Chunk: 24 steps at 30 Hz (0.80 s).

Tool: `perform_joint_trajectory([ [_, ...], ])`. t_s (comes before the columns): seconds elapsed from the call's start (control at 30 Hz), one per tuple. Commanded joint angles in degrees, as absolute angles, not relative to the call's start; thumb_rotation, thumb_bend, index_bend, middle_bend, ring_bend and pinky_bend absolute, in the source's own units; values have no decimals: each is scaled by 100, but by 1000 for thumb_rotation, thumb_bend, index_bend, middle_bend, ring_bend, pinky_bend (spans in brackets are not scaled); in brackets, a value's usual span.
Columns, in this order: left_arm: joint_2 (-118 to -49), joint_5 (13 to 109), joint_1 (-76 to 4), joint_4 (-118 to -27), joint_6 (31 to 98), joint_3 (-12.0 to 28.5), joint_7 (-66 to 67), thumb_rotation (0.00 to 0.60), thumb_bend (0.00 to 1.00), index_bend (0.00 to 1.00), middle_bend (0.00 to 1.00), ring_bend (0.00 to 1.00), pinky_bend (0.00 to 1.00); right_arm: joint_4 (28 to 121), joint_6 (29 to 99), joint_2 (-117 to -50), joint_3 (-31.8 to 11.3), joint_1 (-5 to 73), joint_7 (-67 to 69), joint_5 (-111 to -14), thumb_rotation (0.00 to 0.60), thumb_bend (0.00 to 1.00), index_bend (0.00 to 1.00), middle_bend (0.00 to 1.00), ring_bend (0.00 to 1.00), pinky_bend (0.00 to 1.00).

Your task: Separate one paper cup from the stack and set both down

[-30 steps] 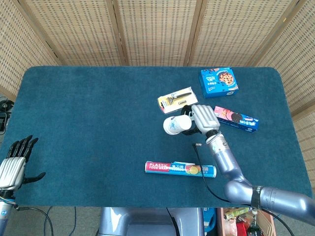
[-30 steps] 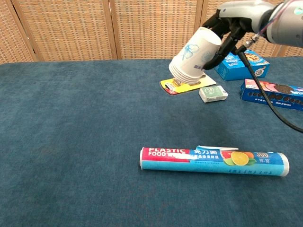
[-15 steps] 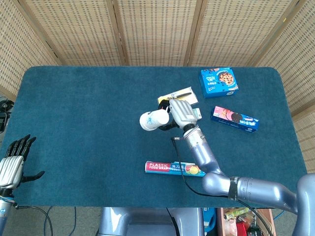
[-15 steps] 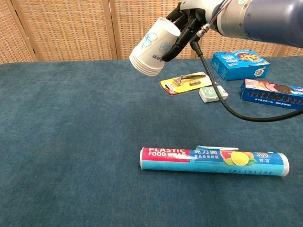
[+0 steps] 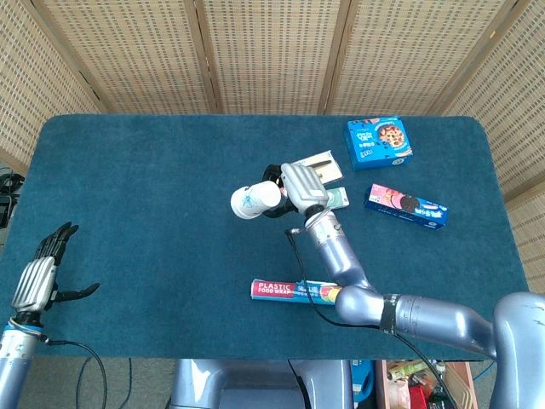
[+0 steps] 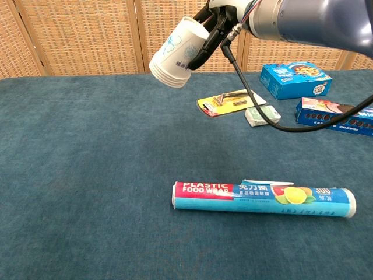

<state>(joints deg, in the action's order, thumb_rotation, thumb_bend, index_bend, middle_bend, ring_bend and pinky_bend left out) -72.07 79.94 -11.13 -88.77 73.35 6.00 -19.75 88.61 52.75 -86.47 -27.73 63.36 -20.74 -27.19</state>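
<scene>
The right hand (image 5: pixel 300 189) grips a stack of white paper cups with a pale blue print (image 6: pixel 176 53), fingers wrapped round the narrower end; the stack is held in the air above the dark teal felt-covered table (image 5: pixel 153 196), tilted so that the wider open ends point down and toward the robot's left. In the chest view several nested rims show at the lower end of the stack, but how many cups there are cannot be made out, and the hand itself is cut off by the upper edge of that picture, so only part of it is seen, with dark fingers (image 6: pixel 205 42) lying along the cup wall. A black cable (image 6: pixel 250 102) hangs from the wrist. The left hand (image 5: pixel 43 277) shows only in the head view, low at the table's near left corner, above the tabletop, with its fingers spread apart and nothing in them. On the table lie a roll of plastic food wrap in a blue, red and white box (image 6: pixel 263 199) near the front, a razor on a yellow card (image 6: pixel 228 100), partly hidden behind the right hand in the head view, a small pale green packet (image 6: pixel 261 115) just beside it, a blue biscuit box (image 5: pixel 379 142) toward the back right, and a long blue and pink biscuit packet (image 5: pixel 406 204), cut off at the right edge in the chest view.
</scene>
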Motion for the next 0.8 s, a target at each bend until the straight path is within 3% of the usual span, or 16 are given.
perform_joint_trajectory([
  [0.03, -7485, 8116, -1496, -8970, 6876, 820, -3370, 600, 157, 0, 0, 0, 0, 8878, 5228, -8568, -2837, 6352, -1997, -2581, 600, 259, 753, 623, 478, 728],
  [0.37, -7979, 8139, -1796, -8767, 6822, 964, -3823, 600, 157, 0, 0, 0, 0, 9415, 4691, -7997, -3448, 6271, -1157, -1288, 600, 259, 753, 626, 481, 728],
  [0.53, -8183, 7979, -1898, -8774, 6844, 1152, -4091, 600, 156, 5, 0, 0, 0, 9499, 4605, -7858, -3410, 6322, -1053, -1171, 600, 259, 753, 627, 482, 728],
  [0.8, -8650, 7388, -2181, -8995, 6609, 1755, -5230, 600, 157, 201, 0, 0, 0, 9571, 4639, -7799, -3271, 6452, -920, -1182, 600, 260, 753, 626, 482, 728],
])
